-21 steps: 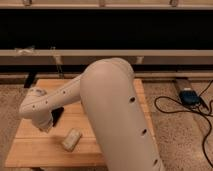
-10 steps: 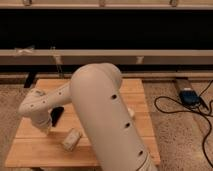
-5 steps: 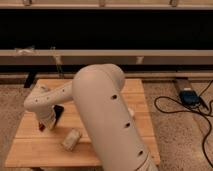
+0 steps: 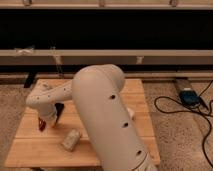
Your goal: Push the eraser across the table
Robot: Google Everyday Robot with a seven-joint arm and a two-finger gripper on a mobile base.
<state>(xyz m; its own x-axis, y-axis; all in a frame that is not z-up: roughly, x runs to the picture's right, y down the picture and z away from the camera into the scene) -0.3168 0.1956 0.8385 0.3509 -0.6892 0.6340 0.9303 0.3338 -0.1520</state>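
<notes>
Tool [image 4: 48,121] clenched, empty, low over left part of small light wooden planked desk [image 4: 30,150]; has shifted down-left since half-second ago. Small flat black rectangular eraser [image 4: 59,111] touching tool, probably sliding left. Pale beige rounded block [image 4: 71,139] unmoved. Push underway.

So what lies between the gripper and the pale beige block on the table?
In the camera view, only bare wooden table: the gripper, shut, sits at the left side, and the pale beige block lies just down-right of it.
</notes>
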